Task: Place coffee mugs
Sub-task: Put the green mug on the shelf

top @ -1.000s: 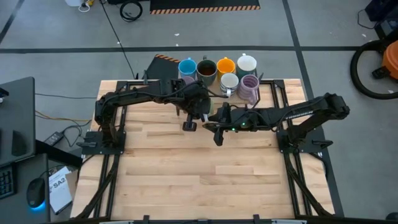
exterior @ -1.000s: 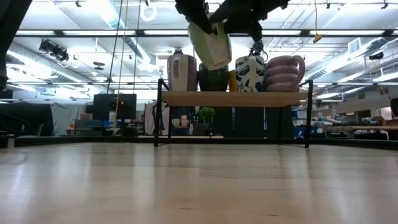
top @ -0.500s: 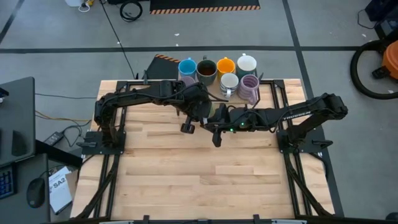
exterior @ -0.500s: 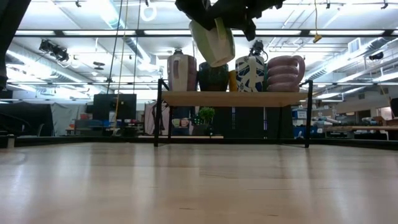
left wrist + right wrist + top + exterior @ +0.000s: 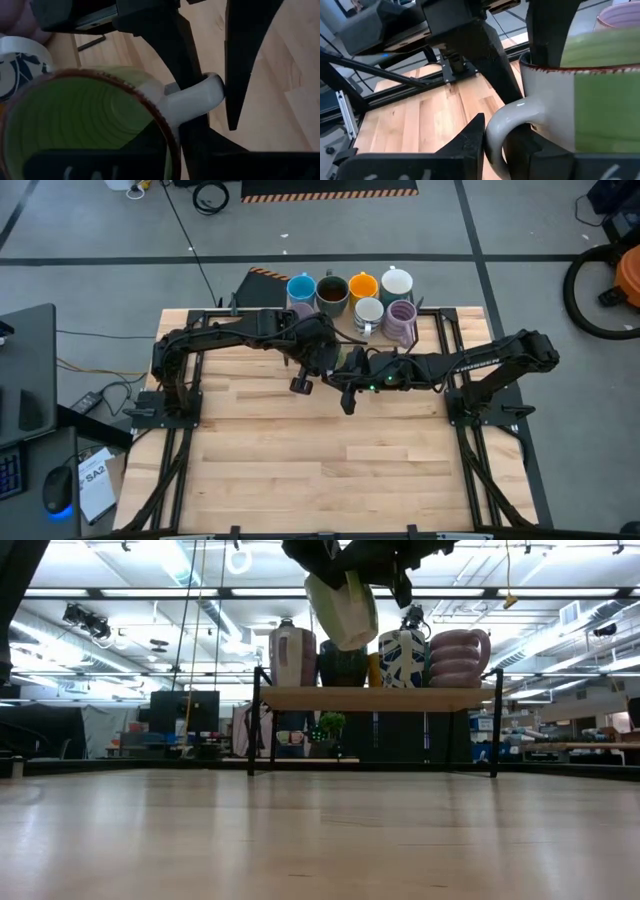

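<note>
A green mug (image 5: 342, 610) with a white handle hangs in the air over the table's far middle, between my two grippers. My left gripper (image 5: 325, 365) comes from the left and is shut on its rim. My right gripper (image 5: 500, 132) comes from the right and is shut on its handle. Several other coffee mugs stand on their bases on a low rack (image 5: 375, 698) at the far edge: blue (image 5: 300, 288), dark brown (image 5: 332, 292), orange (image 5: 362, 285), white (image 5: 396, 281), white patterned (image 5: 368, 312) and lilac (image 5: 401, 320). My left gripper holds the mug's rim (image 5: 540, 67) beside the handle, one finger inside the mug and one outside, slanting down from the table's left. The mug is lifted clear and tilted. My right gripper pinches the white handle (image 5: 495, 125). One finger (image 5: 532, 147) passes through the loop, and the other (image 5: 467, 142) lies on the handle's outer side. The fingers come nearly level from the table's right.
The rack stands on thin black legs above the tabletop at the far edge, close behind the held mug. Black frame rails (image 5: 180, 410) run along the table's left and right sides. Bare wooden tabletop (image 5: 330, 460) lies toward the near edge.
My right gripper's fingers have closed in on the mug's handle. The mug has shifted a little and stays lifted clear and tilted. Both arms have kept their places.
</note>
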